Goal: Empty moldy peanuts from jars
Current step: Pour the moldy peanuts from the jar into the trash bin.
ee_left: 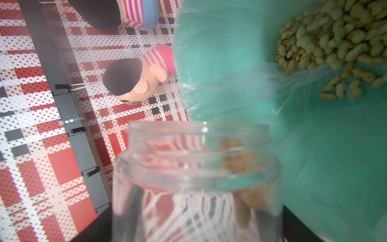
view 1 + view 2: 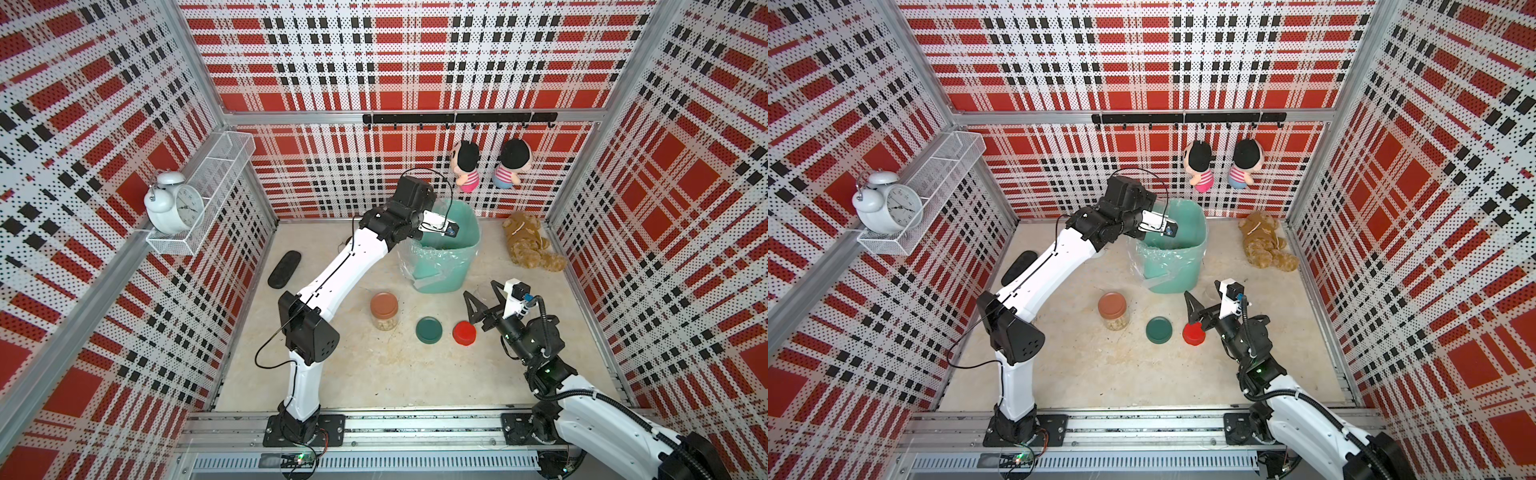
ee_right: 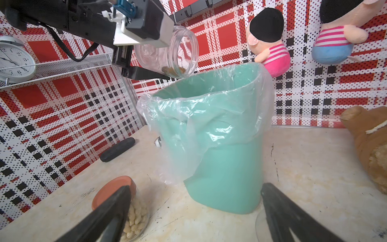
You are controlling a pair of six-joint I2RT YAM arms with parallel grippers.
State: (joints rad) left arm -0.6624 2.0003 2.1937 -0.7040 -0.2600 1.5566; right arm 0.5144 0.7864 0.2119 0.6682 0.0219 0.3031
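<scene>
My left gripper (image 3: 167, 54) is shut on an open clear jar (image 3: 178, 52) and holds it tipped, mouth over the teal bin (image 2: 465, 249). A few peanuts (image 3: 173, 70) lie at the jar's mouth (image 1: 196, 146), and a heap of moldy peanuts (image 1: 335, 42) rests in the bin's liner. A jar with a terracotta lid (image 2: 384, 305) stands on the table, still holding peanuts (image 3: 134, 218). My right gripper (image 2: 481, 289) hangs open above the table beside a red lid (image 2: 464, 332), nothing between its fingers (image 3: 117, 205). A green lid (image 2: 429, 329) lies next to the red one.
The rim of another clear jar (image 3: 259, 222) shows beside my right finger. A black oblong object (image 2: 284, 269) lies at the left, a brown teddy (image 2: 532, 245) at the back right. Two dolls (image 2: 465, 166) hang on the back wall; a clock (image 2: 174, 203) sits on a wire shelf.
</scene>
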